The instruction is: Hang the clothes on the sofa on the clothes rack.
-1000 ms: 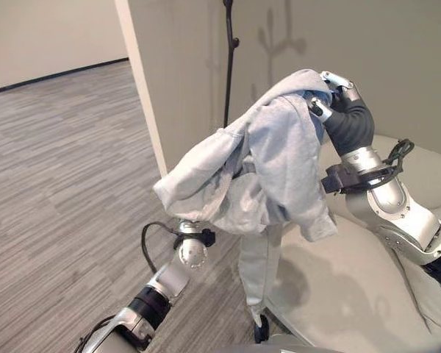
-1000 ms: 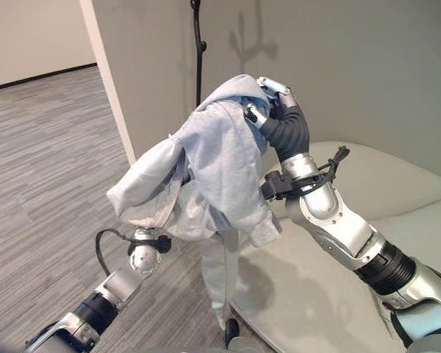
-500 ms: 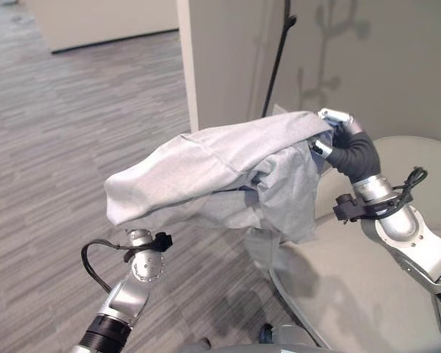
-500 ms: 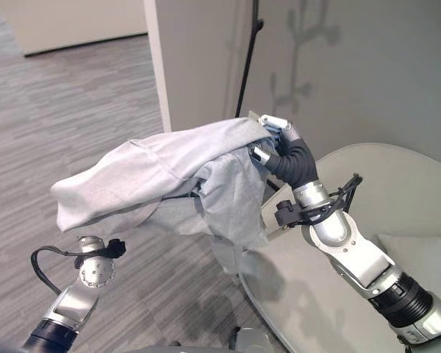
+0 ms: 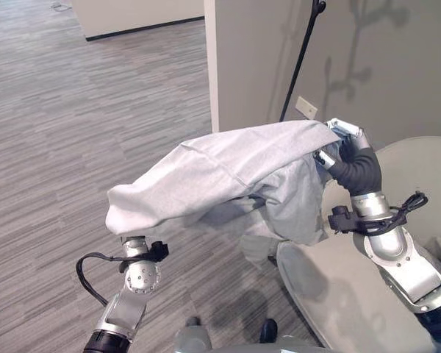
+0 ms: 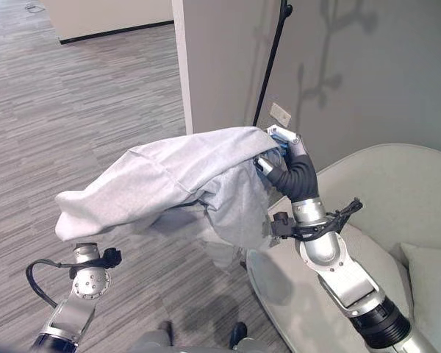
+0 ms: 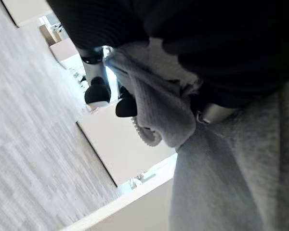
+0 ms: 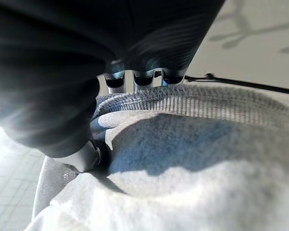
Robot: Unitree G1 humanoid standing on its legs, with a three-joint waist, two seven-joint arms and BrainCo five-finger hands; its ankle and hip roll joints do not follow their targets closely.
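The grey striped floor [image 5: 73, 110] fills the left and upper left of the head views; a pale wall [image 5: 397, 44] takes the upper right, its corner edge running down just right of centre; the beige sofa [image 5: 353, 294] curves through the lower right, with a cushion [image 6: 430, 283] at the far right edge; the grey garment [image 5: 220, 173] is off the sofa, held in the air across the middle of the frame, stretched from lower left up to the right, with loose folds hanging below it at centre, above the floor and the sofa's near edge; the clothes rack [image 5: 303, 51], a thin black pole, rises at upper centre right against the wall, behind the garment's raised end and apart from it; the right hand [image 5: 347, 143] sits right of centre at the garment's high end, fingers [image 8: 145, 79] curled over the ribbed hem and the thumb pressed from below, clamped on the cloth; the left arm comes up from the lower left and its hand [image 7: 216, 67] is buried under the garment's low end; its wrist view shows a fold of cloth gathered against the dark cover, and its fingers are closed on the cloth; a small white wall plate [image 5: 306, 107] sits beside the pole.
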